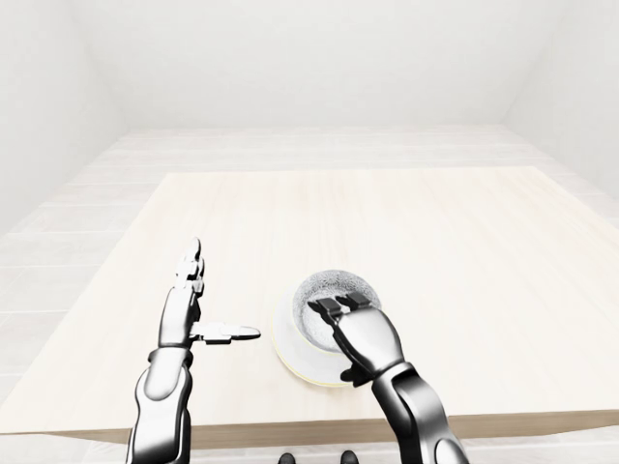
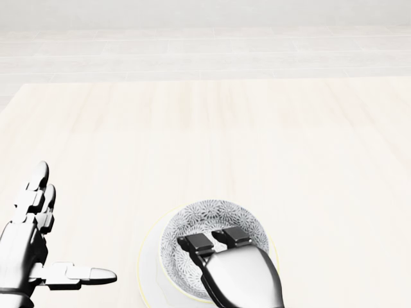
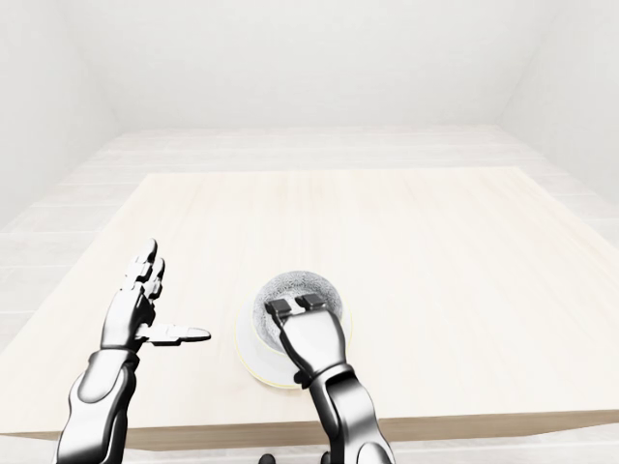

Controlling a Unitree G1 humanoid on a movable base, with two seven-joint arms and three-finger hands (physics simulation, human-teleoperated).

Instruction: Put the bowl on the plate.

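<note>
A patterned grey bowl (image 2: 215,220) sits within the rim of a pale plate (image 2: 148,269) near the bottom edge of the table in the head view. My right hand (image 2: 215,241) comes in from the bottom. Its two fingers hook over the bowl's near rim into the inside; the thumb is hidden under the hand. Whether the bowl rests on the plate or hangs just above it I cannot tell. My left hand (image 2: 72,228) stands open to the left of the plate, fingers straight and thumb pointing toward it, touching nothing.
The light wooden table (image 1: 406,222) stretches away to a far edge below the top of the views. Its near edge (image 1: 522,423) runs just below the plate. White floor and walls surround it.
</note>
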